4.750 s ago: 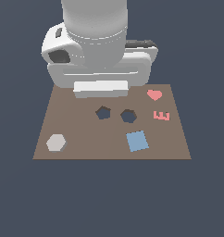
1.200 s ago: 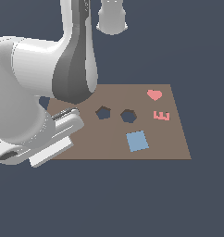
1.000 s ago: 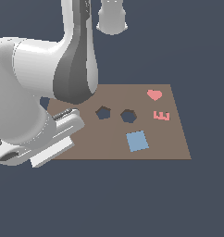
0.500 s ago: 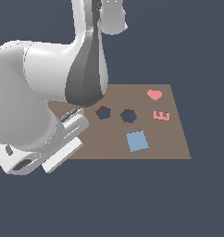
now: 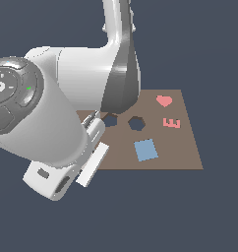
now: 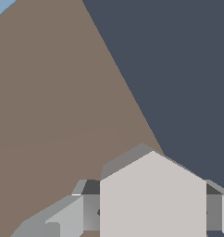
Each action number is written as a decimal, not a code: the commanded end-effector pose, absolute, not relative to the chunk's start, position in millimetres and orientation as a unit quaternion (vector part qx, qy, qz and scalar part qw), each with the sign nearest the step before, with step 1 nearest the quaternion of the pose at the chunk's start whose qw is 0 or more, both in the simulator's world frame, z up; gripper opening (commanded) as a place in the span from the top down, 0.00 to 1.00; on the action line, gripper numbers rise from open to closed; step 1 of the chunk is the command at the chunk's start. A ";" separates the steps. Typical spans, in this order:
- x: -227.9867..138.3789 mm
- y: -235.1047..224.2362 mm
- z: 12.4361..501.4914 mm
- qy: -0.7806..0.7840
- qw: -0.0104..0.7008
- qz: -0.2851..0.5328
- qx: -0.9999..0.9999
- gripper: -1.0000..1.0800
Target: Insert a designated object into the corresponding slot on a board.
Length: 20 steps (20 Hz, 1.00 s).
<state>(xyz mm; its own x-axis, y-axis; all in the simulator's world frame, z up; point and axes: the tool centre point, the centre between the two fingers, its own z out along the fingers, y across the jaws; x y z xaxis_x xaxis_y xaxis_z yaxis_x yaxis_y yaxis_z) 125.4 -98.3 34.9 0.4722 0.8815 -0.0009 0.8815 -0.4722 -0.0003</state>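
Observation:
In the wrist view the pale grey hexagonal block (image 6: pixel 153 199) sits between my gripper (image 6: pixel 153 215), whose dark pads (image 6: pixel 91 203) press against its two sides, so it is shut on the block over the brown board (image 6: pixel 53 92). In the exterior view my bulky arm (image 5: pixel 67 108) covers the board's left part and hides the block and the fingertips. The six-sided slot (image 5: pixel 136 123) lies open on the board (image 5: pixel 180 152), to the exterior view's right of the arm.
A five-sided hole (image 5: pixel 110 119) sits beside the slot, partly under the arm. A flat blue square (image 5: pixel 146 149), a pink heart (image 5: pixel 163 101) and a pink letter E (image 5: pixel 171 123) lie on the board. The board's edge runs close to the block in the wrist view.
Over the last second the arm has swung and grown larger in the exterior view, with the hand shifting slightly to that view's right. The shapes on the board have not moved.

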 end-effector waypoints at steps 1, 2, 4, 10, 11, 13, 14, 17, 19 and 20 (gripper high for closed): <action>126.1 -83.2 35.7 0.554 0.000 0.000 0.833 1.00; 125.7 -77.2 35.8 0.570 0.000 0.000 0.822 1.00; 124.3 -65.0 36.2 0.601 0.000 0.000 0.800 1.00; 113.6 -28.1 37.2 0.692 0.001 0.000 0.722 1.00; 110.8 -21.9 37.4 0.707 0.001 0.000 0.707 1.00; 104.2 -9.6 37.8 0.737 0.001 0.000 0.676 1.00; 100.4 -3.5 38.0 0.751 0.001 0.000 0.660 1.00; 86.6 14.3 38.5 0.795 0.001 0.000 0.606 1.00; 75.7 25.3 38.9 0.823 0.001 0.000 0.568 1.00; 70.2 30.1 39.0 0.836 0.001 0.000 0.549 1.00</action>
<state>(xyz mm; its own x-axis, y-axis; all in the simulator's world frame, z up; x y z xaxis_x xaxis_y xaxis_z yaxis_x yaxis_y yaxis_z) 78.4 22.4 38.5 -0.3304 0.9438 -0.0010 0.9438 0.3304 0.0003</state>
